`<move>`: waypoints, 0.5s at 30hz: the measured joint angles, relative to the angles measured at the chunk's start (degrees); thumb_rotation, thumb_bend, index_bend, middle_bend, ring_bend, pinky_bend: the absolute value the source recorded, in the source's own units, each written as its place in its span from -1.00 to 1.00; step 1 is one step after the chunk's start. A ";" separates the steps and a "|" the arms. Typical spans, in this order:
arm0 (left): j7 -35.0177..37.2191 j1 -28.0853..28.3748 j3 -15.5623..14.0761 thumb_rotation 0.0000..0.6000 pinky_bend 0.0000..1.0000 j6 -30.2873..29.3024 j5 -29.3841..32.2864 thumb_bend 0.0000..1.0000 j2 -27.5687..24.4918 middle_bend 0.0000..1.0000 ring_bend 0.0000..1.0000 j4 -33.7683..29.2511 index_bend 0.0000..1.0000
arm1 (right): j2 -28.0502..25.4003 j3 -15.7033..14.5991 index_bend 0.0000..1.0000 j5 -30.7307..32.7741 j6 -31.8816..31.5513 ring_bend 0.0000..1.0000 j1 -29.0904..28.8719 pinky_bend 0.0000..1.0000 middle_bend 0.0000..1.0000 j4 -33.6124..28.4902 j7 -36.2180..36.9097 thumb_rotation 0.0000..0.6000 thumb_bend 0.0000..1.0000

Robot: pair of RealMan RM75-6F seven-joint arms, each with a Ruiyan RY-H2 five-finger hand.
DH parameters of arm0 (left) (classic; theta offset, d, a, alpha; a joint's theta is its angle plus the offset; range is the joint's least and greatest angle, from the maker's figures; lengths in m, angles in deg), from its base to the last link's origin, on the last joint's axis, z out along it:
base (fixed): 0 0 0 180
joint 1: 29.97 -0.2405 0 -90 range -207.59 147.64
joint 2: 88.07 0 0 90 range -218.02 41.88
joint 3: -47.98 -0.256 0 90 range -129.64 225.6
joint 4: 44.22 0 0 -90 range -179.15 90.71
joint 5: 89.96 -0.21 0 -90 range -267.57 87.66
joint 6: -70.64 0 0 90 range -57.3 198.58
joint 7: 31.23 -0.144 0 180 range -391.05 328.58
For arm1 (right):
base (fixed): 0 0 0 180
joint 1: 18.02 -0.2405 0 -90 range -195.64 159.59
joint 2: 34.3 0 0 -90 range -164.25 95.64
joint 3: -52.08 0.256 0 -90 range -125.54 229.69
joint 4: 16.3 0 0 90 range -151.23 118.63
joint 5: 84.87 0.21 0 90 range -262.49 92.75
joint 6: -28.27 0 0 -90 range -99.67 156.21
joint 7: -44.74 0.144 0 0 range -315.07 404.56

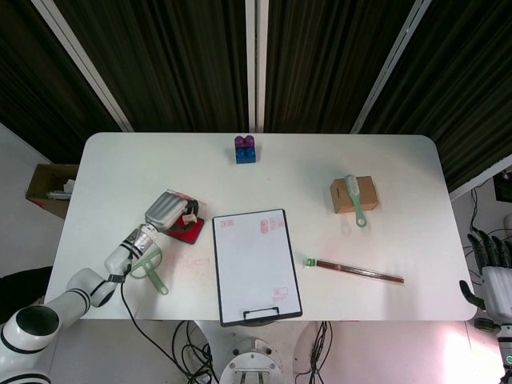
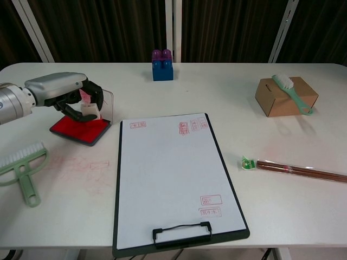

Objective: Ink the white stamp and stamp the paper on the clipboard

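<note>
At the left of the chest view, the left robot hand point(image 2: 68, 95) grips the white stamp point(image 2: 90, 111) just above the red ink pad point(image 2: 78, 130). Inking looks underway; next, carry it to the paper point(image 2: 171, 173) on the clipboard point(image 2: 181, 236) at frame centre

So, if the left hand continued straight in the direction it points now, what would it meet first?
Probably the upright clear lid of the red ink pad. The left hand, holding the white stamp, points toward the clipboard side. Depth is unclear; it may pass the lid.

The ink pad point(image 2: 76, 130) lies left of the clipboard point(image 2: 172, 179), box point(image 2: 279, 97) and chopsticks point(image 2: 295, 169) right.
</note>
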 measured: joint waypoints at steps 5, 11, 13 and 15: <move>1.12 0.03 0.83 1.00 0.96 -1.53 0.27 -0.02 -2.05 0.32 1.00 -3.27 0.31 | -0.14 0.04 -1.00 -0.14 -0.23 -1.00 0.12 -1.00 -1.00 0.16 0.59 1.00 -0.53; -0.15 -0.22 0.84 1.00 0.96 -3.20 -0.21 -0.02 -6.43 0.34 1.00 -11.45 0.32 | 0.19 -0.04 -1.00 -0.39 0.43 -1.00 -0.17 -1.00 -1.00 0.91 1.52 1.00 -0.53; -1.32 -0.36 0.73 1.00 0.96 -3.55 -0.36 -0.02 -7.74 0.35 1.00 -14.53 0.32 | 0.39 -0.11 -1.00 -0.58 0.64 -1.00 -0.30 -1.00 -1.00 1.27 1.98 1.00 -0.52; -3.07 -0.50 0.65 1.00 0.96 -3.91 -0.51 -0.02 -9.08 0.35 1.00 -18.12 0.33 | 0.54 -0.20 -1.00 -0.85 0.70 -1.00 -0.34 -1.00 -1.00 1.68 2.47 1.00 -0.52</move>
